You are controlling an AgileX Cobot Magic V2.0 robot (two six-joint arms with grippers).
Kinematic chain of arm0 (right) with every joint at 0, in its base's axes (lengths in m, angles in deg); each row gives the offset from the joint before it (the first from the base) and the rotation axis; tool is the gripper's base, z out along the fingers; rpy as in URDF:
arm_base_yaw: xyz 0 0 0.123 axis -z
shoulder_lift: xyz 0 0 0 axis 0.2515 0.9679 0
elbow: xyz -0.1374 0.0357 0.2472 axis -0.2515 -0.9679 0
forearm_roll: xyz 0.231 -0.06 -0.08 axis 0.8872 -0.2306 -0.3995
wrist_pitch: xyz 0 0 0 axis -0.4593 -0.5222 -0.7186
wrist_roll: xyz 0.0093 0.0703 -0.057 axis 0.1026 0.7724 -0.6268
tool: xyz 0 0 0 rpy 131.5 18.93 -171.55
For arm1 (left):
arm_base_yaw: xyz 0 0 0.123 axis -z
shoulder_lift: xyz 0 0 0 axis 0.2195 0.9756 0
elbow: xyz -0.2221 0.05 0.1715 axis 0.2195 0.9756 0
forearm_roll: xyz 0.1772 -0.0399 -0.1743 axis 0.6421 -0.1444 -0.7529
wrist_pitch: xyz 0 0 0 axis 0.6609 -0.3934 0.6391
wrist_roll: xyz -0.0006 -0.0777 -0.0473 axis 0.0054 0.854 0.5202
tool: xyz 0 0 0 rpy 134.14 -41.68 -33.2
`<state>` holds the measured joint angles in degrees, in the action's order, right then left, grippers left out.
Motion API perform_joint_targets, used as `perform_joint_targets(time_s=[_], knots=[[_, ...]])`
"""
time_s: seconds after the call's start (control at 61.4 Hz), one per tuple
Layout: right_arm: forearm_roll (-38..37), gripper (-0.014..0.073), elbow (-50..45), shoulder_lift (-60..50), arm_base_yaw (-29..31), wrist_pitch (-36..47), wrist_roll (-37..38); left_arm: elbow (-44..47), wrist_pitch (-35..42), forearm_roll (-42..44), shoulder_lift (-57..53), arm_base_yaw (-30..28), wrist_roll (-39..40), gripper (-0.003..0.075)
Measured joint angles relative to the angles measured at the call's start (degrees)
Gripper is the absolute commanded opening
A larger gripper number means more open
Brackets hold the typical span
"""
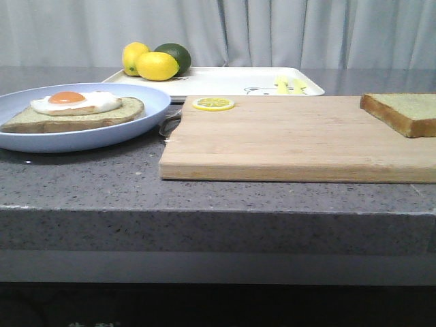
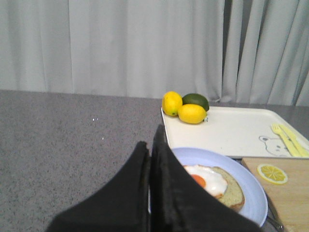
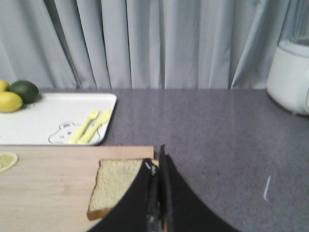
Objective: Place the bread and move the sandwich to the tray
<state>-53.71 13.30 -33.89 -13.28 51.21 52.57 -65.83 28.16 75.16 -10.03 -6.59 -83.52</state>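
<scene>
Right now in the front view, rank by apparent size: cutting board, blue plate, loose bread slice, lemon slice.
1. cutting board
2. blue plate
3. bread slice, cut off by the frame edge
4. lemon slice

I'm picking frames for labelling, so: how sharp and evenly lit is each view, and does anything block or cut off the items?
Front view: soft even light, the bread cropped at the edge. Left wrist view: the dark, blurred left gripper hides part of the plate. Right wrist view: the right gripper overlaps the bread.

- The bread (image 1: 403,112) — thick square slice, greenish-tan face, golden crust — lies flat at the wooden board's far right corner.
- The sandwich (image 1: 73,111): one slice topped with fried egg, on the blue plate.
- The tray (image 1: 225,82), white, sits behind both.
</scene>
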Motion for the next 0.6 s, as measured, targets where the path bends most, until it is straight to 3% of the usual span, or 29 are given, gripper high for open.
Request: perform_joint_targets(time_s=[0.472, 0.553, 0.602], knots=[[-0.3, -0.0111, 0.0, 12.1, 0.0, -7.2, 0.0, 0.0, -1.7, 0.0, 9.3, 0.0, 0.0, -0.0017], [-0.6, -0.0048, 0.0, 12.9, 0.0, -8.0, 0.0, 0.0, -1.7, 1.0, 9.9, 0.0, 0.0, 0.0006], [-0.9, 0.002, 0.0, 13.2, 0.0, -8.2, 0.0, 0.0, -1.7, 1.3, 10.2, 0.0, 0.0, 0.0057]])
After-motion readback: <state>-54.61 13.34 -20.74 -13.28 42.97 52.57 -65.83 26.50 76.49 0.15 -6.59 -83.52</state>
